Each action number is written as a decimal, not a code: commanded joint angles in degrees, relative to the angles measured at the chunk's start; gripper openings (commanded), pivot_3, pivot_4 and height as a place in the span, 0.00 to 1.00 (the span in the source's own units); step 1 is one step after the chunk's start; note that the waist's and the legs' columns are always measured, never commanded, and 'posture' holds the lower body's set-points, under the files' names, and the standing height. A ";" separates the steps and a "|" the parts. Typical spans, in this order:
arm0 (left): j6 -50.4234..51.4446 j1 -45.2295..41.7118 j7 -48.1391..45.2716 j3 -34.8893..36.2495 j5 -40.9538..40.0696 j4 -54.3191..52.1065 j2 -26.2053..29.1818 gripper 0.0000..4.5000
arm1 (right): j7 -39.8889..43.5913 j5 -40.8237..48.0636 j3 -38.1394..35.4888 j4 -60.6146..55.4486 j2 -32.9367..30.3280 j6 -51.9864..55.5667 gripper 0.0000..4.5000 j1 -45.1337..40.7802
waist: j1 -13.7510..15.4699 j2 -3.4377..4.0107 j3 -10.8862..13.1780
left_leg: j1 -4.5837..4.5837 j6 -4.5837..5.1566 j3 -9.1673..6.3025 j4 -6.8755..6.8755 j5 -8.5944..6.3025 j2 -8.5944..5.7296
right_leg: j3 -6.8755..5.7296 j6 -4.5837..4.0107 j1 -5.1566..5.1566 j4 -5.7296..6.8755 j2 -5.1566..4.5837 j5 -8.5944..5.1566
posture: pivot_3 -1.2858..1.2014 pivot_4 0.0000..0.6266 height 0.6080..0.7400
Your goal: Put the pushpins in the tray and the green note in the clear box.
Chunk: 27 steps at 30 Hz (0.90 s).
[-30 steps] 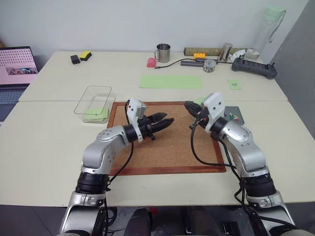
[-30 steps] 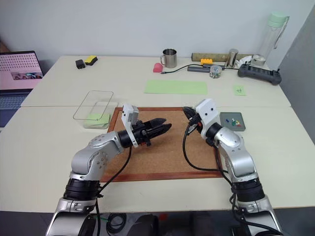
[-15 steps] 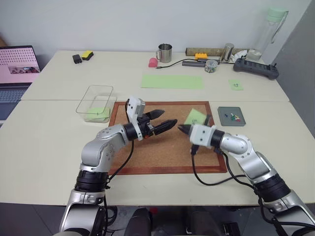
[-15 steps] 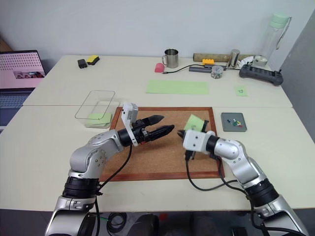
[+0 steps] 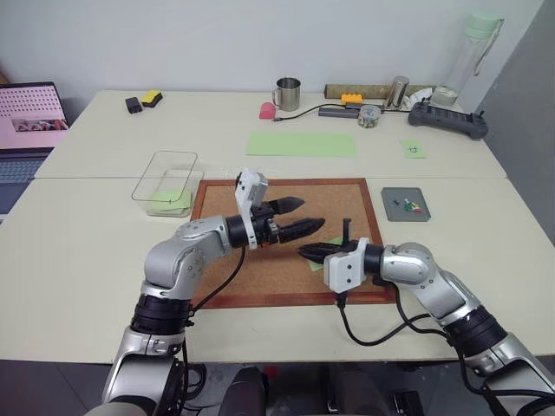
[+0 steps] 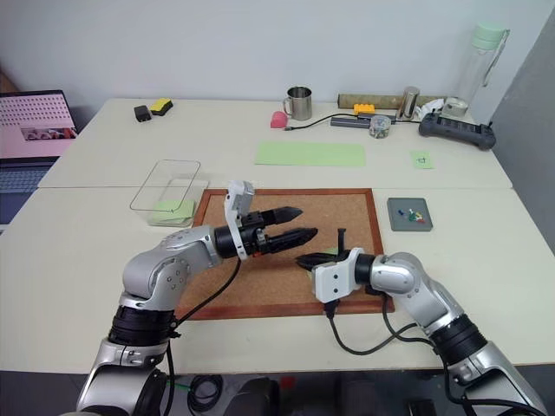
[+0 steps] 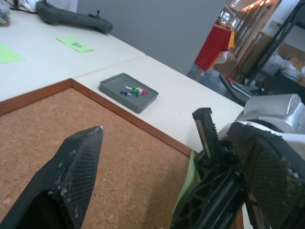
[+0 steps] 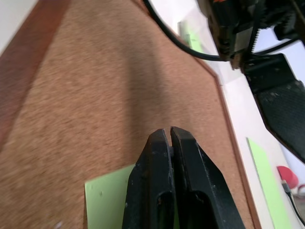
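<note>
My right gripper (image 5: 303,252) hovers low over the cork board (image 5: 260,282), shut on the green note (image 8: 107,200), which hangs under its fingers. Just beyond it and a little higher, my left gripper (image 5: 310,213) stands wide open with nothing between its fingers, pointing toward the right gripper. At the right of the board sits the dark grey tray (image 5: 390,208) with the coloured pushpins (image 5: 408,204) lying in it. The clear box (image 5: 165,165) stands at the board's left, with another green note (image 5: 172,199) lying inside.
A long pale green sheet (image 5: 301,144) lies behind the board, and a small scribbled green note (image 5: 414,149) sits at the far right. A metal mug (image 5: 287,92), cables, a black controller (image 5: 447,120) and a bottle line the back. A laptop (image 5: 30,113) stands far left.
My right gripper pulled the green note off the board's far right corner, rolled over and came back and down toward the board's middle. My left gripper opened wide.
</note>
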 commanded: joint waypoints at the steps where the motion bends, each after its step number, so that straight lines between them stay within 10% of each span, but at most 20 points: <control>1: 0.85 -0.43 2.89 5.57 -3.20 -0.33 -0.02 0.99 | -5.31 9.77 -10.25 -3.42 4.37 10.82 0.00 -1.57 | 0.00 0.00 0.00 | 0.02 -0.01 0.00 -0.01 0.00 0.01 | 0.01 0.00 0.00 0.01 0.00 0.00 | 0.52 0.24 1.00; 27: -0.45 -0.07 2.73 1.90 -3.73 0.17 -4.24 0.89 | -8.73 18.02 -14.66 -17.89 11.88 28.13 0.00 -1.32 | 0.15 0.00 0.00 | -0.01 0.04 -0.04 -0.01 -0.02 -0.02 | -0.01 -0.02 0.00 0.05 -0.02 0.01 | 0.52 0.24 1.00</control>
